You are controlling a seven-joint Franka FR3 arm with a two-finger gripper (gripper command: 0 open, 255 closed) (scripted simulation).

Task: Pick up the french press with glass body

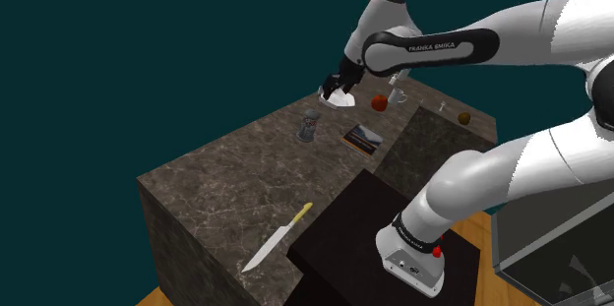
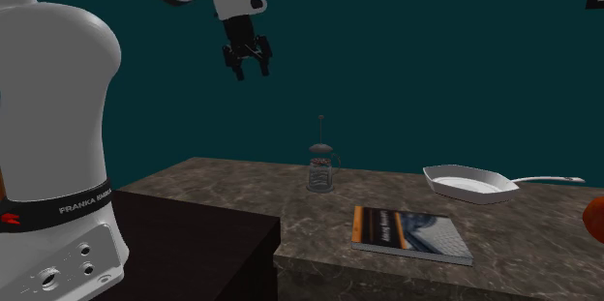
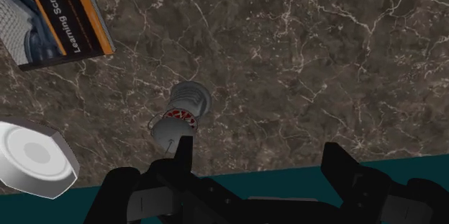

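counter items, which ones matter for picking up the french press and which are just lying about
Belongs to the job:
- french press, upright on the dark stone counter
- gripper, open, high over the counter

Just lying about:
- book
- white frying pan
- yellow-handled knife
- orange-red round thing

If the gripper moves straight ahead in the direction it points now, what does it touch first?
Probably the bare dark counter near its edge. The open gripper aims beside the french press, not at it. One finger might graze it; depth is unclear.
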